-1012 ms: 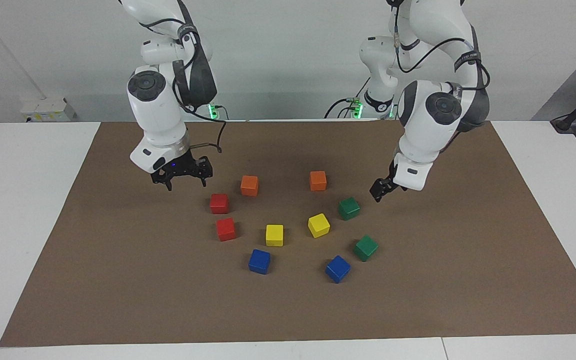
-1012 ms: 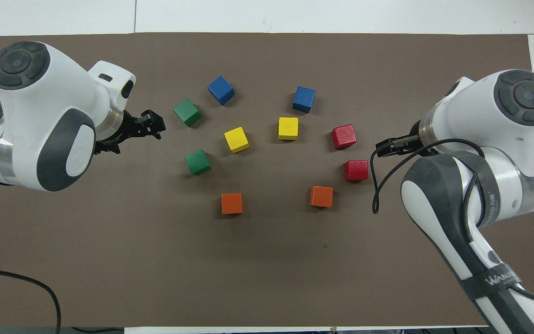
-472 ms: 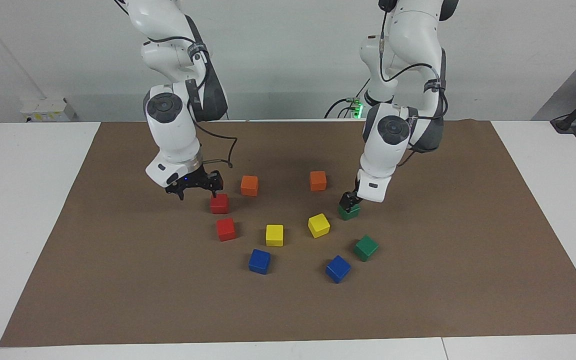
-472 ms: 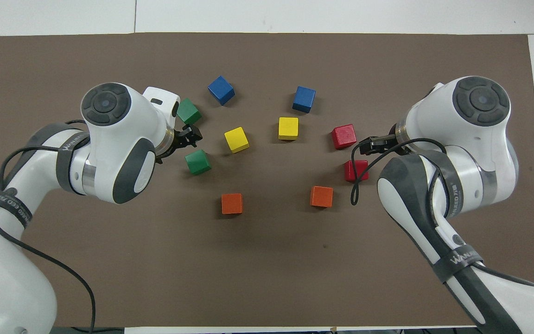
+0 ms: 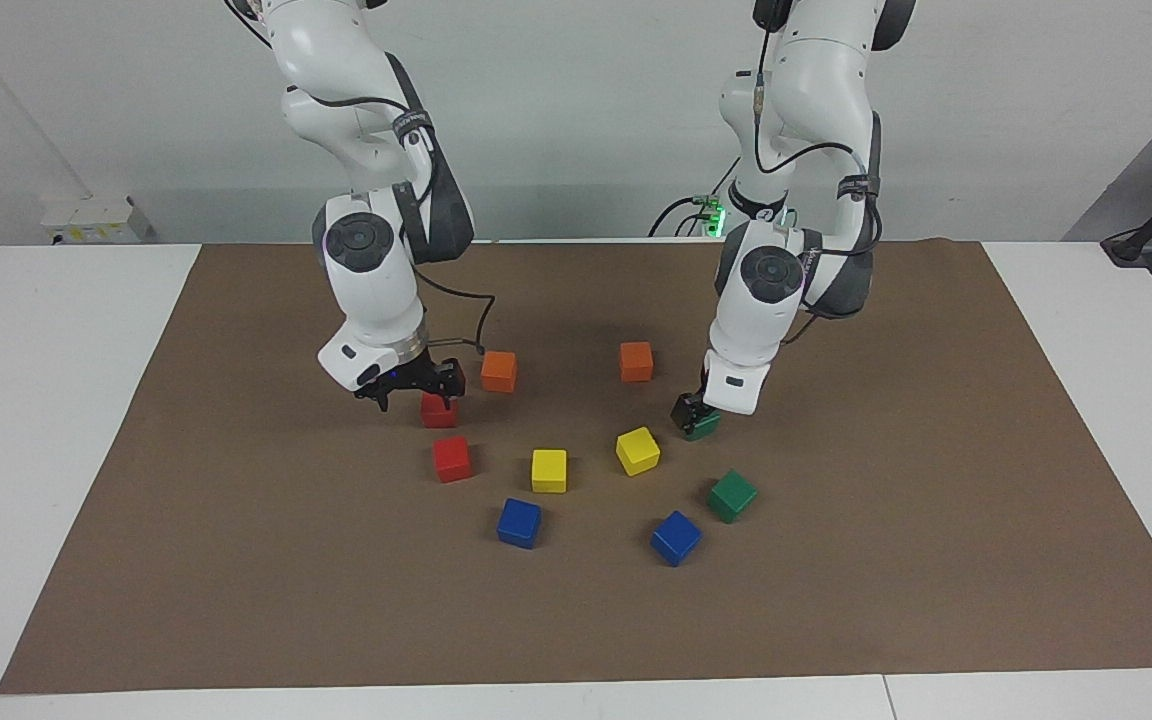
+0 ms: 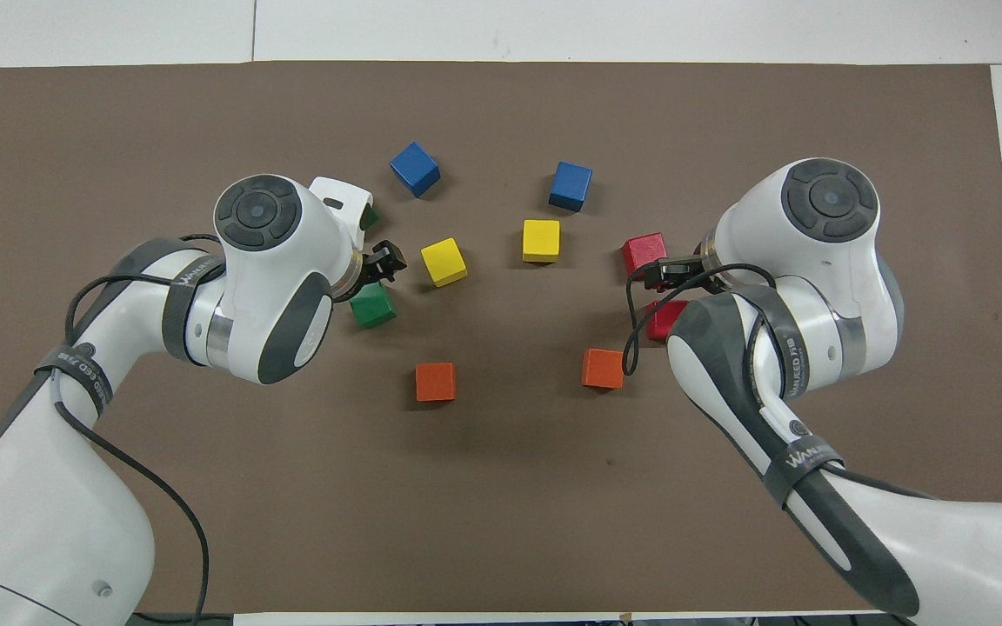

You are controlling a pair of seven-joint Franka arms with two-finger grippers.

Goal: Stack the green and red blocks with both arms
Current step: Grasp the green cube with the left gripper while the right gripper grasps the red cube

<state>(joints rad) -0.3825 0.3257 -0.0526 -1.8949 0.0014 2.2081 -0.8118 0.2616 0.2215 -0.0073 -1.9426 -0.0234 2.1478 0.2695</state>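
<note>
Having swung inward, both open grippers [image 5: 412, 388] [image 5: 688, 409] now reach red block [image 5: 439, 411] and green block [image 5: 703, 426]

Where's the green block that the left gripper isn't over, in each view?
Facing view: free green block, beside a blue block, lower than the left gripper.
Overhead view: mostly hidden by the left arm's wrist, only an edge shows.
Shared landmark: that blue block, beside it in both.
</note>
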